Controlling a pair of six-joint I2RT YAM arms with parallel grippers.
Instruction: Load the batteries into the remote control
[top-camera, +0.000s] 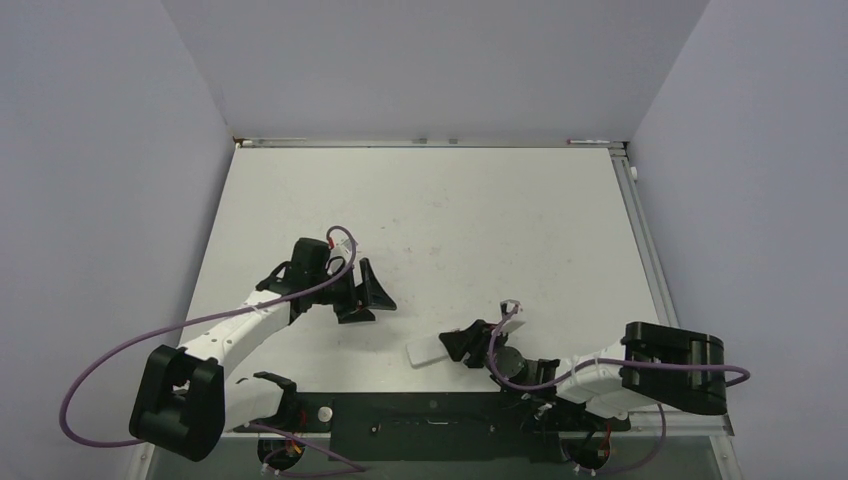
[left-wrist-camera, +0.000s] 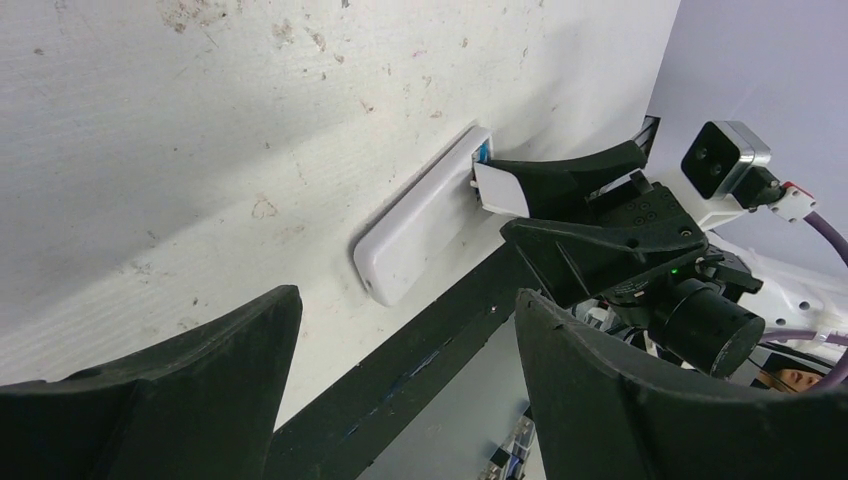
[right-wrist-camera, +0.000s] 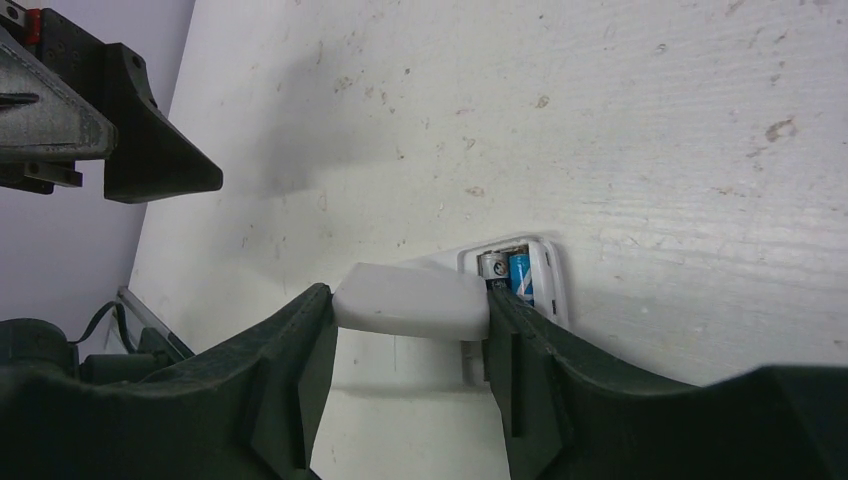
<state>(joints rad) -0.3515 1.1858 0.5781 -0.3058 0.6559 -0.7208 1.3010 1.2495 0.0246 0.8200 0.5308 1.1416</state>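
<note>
Claws, left to right, top view.

1. Left claw: my left claw (top-camera: 362, 300) hangs over the table (top-camera: 480, 200) at 9 o'clock of its centre. The jaws are spread wide with nothing between them, and it touches no task item.

2. Remote: the remote (left-wrist-camera: 415, 235) lies flat, plain back up, at 4 o'clock from the left claw, near the table's 6 o'clock edge. Its battery bay, at the 3 o'clock end, is uncovered.

3. Batteries: the grey battery (right-wrist-camera: 492, 265) and the blue battery (right-wrist-camera: 522, 278) lie side by side inside the bay. Both appear seated; their contact ends are too small to check.

4. Right claw: my right claw (top-camera: 460, 345) stands at the remote's 3 o'clock end. Its jaws are clamped on the lid (right-wrist-camera: 410, 300), a small white plate held by two opposite edges just over the bay. Whether the lid's edge already meets the remote cannot be told.

Status, as judged: loading of both batteries looks done. Remaining steps are to lower the lid onto the bay, slide or press it home, release and withdraw.

Risk: a tilted lid may jam against the batteries or push the unrestrained remote along the table.
</note>
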